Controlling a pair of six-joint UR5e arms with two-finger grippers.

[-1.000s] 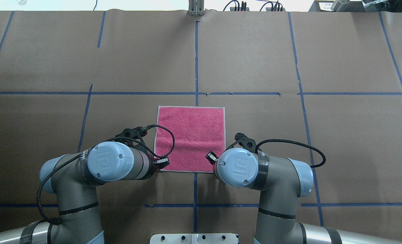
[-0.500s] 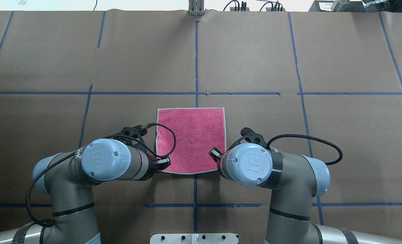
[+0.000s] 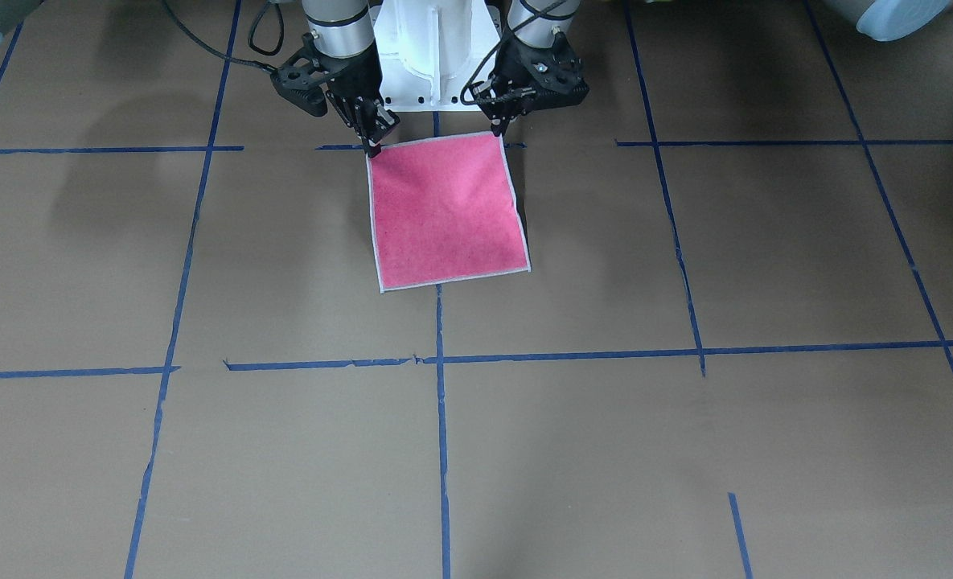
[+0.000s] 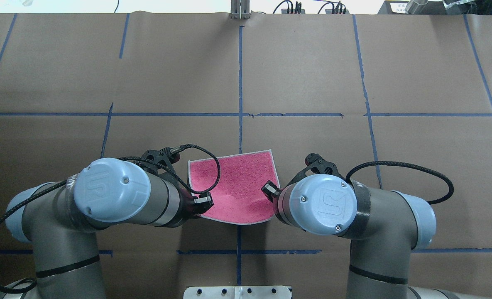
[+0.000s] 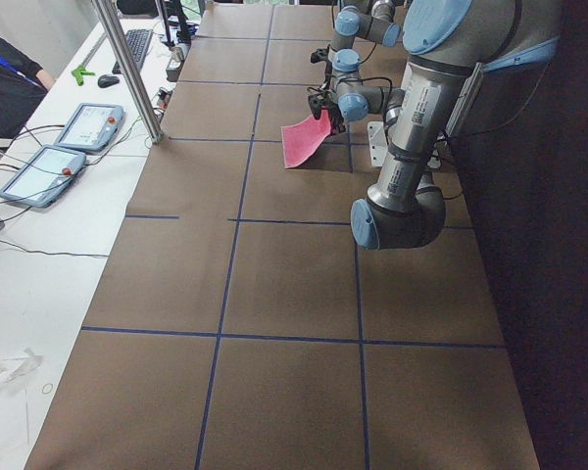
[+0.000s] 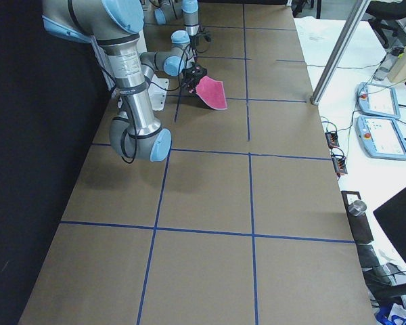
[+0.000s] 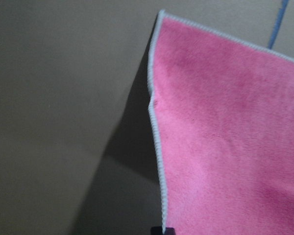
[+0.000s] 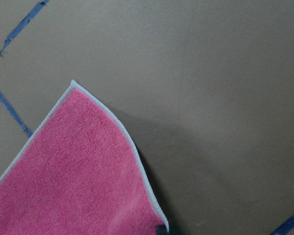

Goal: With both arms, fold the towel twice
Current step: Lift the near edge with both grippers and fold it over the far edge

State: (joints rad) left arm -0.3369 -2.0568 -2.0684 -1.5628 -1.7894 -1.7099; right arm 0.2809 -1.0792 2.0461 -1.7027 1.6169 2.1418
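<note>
The left gripper [image 3: 499, 129] is clamped on one corner of the towel [image 3: 444, 213], and the right gripper [image 3: 373, 145] pinches the other corner of the same edge (the one nearest the robot). Raised there, the pink cloth slopes down, away from the white base [image 3: 428, 48], towards the brown table [image 3: 685, 450], hanging over the blue centre line [image 3: 441, 418].

Overhead and front views opposite, both on the towel [image 4: 237, 191]; end views distant; wrist cameras close above its edges.

Pink-red, white-bordered towel [image 4: 237, 187] hangs slanted, near edge raised.
</note>
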